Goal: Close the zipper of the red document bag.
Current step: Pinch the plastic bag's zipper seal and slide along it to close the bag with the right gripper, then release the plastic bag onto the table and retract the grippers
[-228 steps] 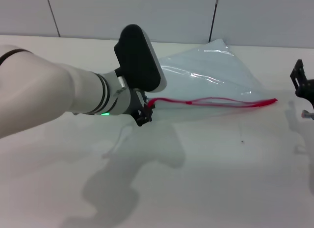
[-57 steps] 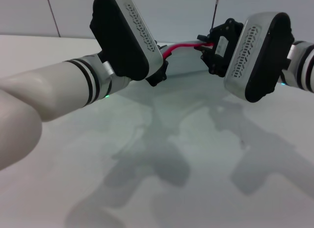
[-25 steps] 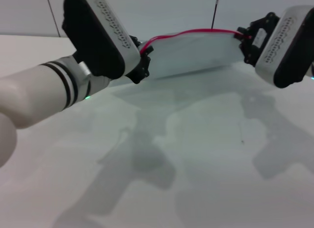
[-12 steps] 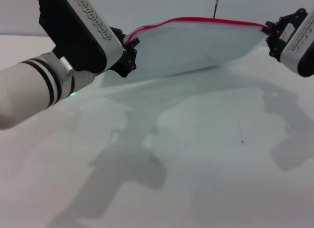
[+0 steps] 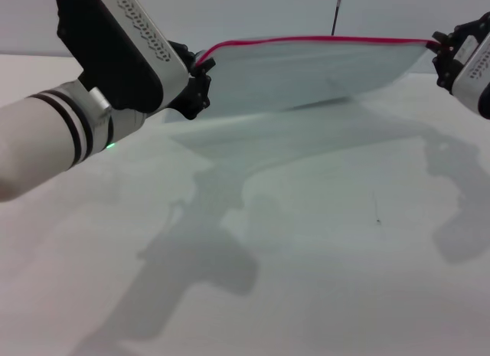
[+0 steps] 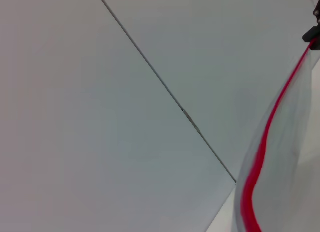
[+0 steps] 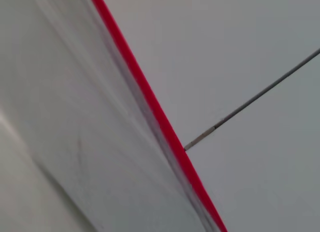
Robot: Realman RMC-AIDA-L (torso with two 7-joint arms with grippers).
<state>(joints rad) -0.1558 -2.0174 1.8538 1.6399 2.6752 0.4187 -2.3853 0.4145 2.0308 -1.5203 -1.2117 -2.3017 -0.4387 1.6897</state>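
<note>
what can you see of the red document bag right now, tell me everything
The red document bag is a flat pouch of translucent pale blue-white plastic, lifted off the white table and stretched between both arms. Its top edge carries the zipper, a thin red strip pulled nearly straight, curving down slightly at the left end. The left gripper holds the left end and the right gripper the right end. The lower edge hangs close above the table, which shows its shadow.

Open table [image 5: 321,249] beneath the raised red document bag [image 5: 306,73].
</note>
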